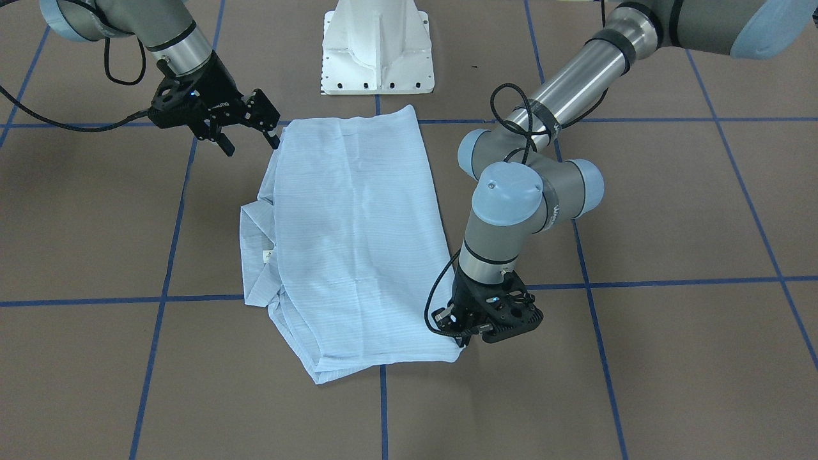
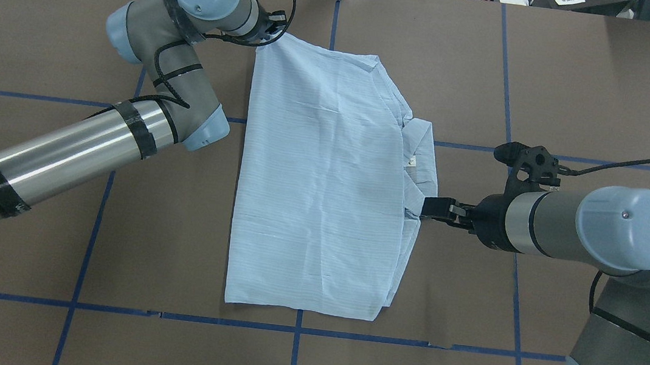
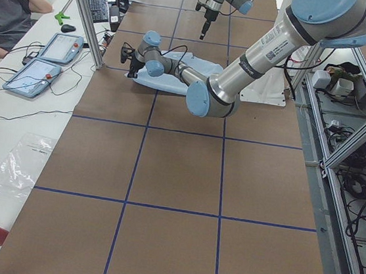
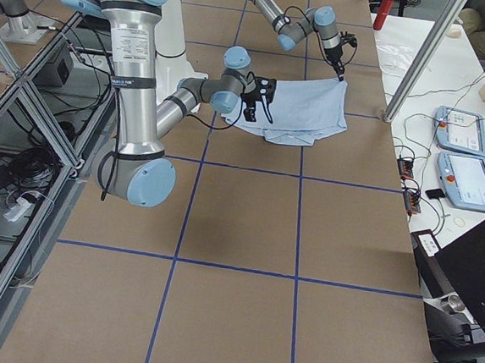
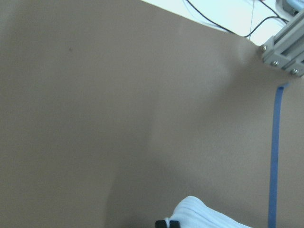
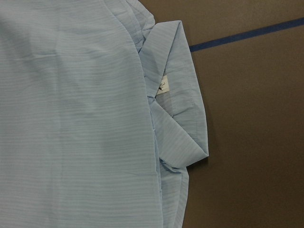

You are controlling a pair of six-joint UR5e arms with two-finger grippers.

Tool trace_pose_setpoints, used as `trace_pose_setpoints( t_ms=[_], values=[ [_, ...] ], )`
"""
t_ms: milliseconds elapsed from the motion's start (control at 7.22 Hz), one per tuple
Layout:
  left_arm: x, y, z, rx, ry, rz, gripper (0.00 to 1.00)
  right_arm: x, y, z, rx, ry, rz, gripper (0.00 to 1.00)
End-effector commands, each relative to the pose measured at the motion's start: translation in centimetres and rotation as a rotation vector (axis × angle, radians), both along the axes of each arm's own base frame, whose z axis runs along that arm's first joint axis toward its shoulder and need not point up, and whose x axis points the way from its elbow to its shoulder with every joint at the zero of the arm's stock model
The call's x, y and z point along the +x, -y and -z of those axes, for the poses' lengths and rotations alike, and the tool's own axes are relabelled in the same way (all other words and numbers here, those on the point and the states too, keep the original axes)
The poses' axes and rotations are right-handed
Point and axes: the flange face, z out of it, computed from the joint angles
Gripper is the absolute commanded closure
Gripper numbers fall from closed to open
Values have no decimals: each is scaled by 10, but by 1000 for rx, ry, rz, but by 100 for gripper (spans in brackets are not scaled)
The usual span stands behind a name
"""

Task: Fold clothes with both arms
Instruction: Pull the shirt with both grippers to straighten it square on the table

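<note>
Fingers (image 1: 224, 145) of the right gripper (image 1: 249, 141) stand wide apart in the front-facing view and hold nothing. They hang at the shirt's (image 1: 351, 243) edge on the robot's right, probably ready to take it. The left gripper (image 1: 465, 337) slants down onto the far corner on its own side. The shirt lies mid-table (image 1: 671, 211), already folded into 1 long rectangle.

Overhead, the right gripper sits just beside the collar (image 2: 421, 157), which sticks out past the folded edge. The left gripper is mostly hidden behind its wrist at the far-left corner.

Both side views show the 2 arms at opposite sides of the shirt, too small to show jaw detail.

The left wrist view shows 2 fingertips (image 5: 167, 223) closed together with bunched cloth right against them. This looks like a pinch on that corner, about to let it go.

The right wrist view looks down on the collar and its label (image 6: 163, 85). No fingers show in it.
</note>
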Motion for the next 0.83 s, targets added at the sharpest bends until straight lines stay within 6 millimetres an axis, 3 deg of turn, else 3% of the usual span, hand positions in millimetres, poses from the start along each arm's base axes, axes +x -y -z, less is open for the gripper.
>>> trace_pose_setpoints(
  t_ms=[0, 138, 277, 415, 554, 692],
  values=[
    [-1, 4, -6, 41, 0, 8, 60, -3, 3, -1, -2, -3, -16, 0],
    [-2, 5, -5, 63, 16, -7, 8, -3, 4, -2, 4, -8, -14, 0],
    [-15, 11, -4, 70, 22, -14, 0, -8, 7, 8, 8, 7, -17, 0],
    [-28, 0, -14, 38, -12, -84, 0, -18, 13, 6, -8, -5, -16, 0],
    [-50, -33, -28, 8, -35, -144, 0, -25, 15, 3, -12, -13, -13, 0],
    [-82, -75, -28, -19, -38, -179, 0, -26, 15, 0, -16, -17, -13, 0]
  ],
)
